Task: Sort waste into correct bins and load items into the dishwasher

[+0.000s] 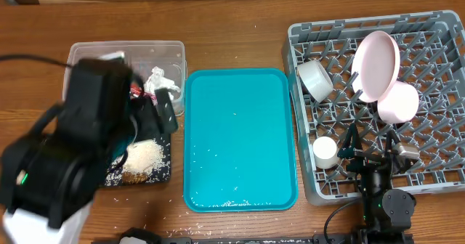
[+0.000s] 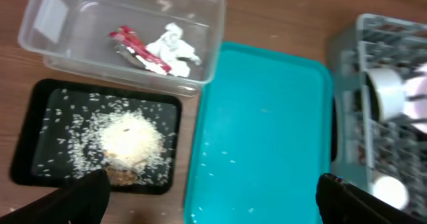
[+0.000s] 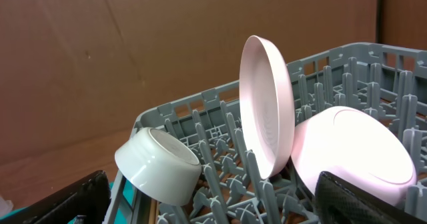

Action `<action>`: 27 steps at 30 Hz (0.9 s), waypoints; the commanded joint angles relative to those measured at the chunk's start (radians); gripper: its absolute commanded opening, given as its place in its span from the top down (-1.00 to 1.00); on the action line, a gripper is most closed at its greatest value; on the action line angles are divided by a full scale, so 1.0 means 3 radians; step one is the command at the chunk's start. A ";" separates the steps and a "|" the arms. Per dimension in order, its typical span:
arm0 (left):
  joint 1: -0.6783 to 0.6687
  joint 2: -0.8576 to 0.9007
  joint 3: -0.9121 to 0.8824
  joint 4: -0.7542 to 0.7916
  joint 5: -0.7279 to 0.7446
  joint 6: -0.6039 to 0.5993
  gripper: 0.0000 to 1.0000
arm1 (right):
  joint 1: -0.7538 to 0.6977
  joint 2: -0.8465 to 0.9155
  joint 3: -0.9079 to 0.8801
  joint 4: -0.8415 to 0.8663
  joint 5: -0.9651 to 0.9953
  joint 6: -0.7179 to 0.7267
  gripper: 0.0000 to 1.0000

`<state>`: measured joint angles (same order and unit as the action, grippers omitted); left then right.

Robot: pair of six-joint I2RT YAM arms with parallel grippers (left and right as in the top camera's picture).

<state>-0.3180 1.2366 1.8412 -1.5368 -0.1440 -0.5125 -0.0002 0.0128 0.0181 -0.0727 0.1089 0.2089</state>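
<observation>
Standing plate (image 3: 267, 104) ahead of right pincer (image 3: 210, 187), untouched

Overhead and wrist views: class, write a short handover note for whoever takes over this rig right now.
Both open and empty: left gripper above the trays, right gripper over the rack.
Done: wrapper and napkin lie in the tub; rice and brown lump on the black tray. Plate, pink bowl, white bowl and cup sit in the rack.
To do: stray grains on the teal tray; chopsticks are not in view, so check for them.
</observation>
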 commanded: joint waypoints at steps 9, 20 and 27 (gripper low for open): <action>-0.0034 -0.0203 0.0020 -0.0214 0.0156 0.0102 -1.00 | -0.0019 -0.0033 -0.0034 0.0014 0.0009 0.0013 -1.00; 0.0151 -0.1151 -0.0994 0.1208 -0.0050 0.0629 -1.00 | -0.0019 -0.0033 -0.0034 0.0014 0.0009 0.0013 -1.00; 0.0395 -0.2042 -0.2318 0.2275 0.0048 0.0824 -1.00 | -0.0019 -0.0033 -0.0034 0.0014 0.0009 0.0013 -1.00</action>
<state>-0.2276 0.7170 1.3098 -0.9413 -0.1444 -0.3229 -0.0002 0.0128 0.0185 -0.0731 0.1085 0.2092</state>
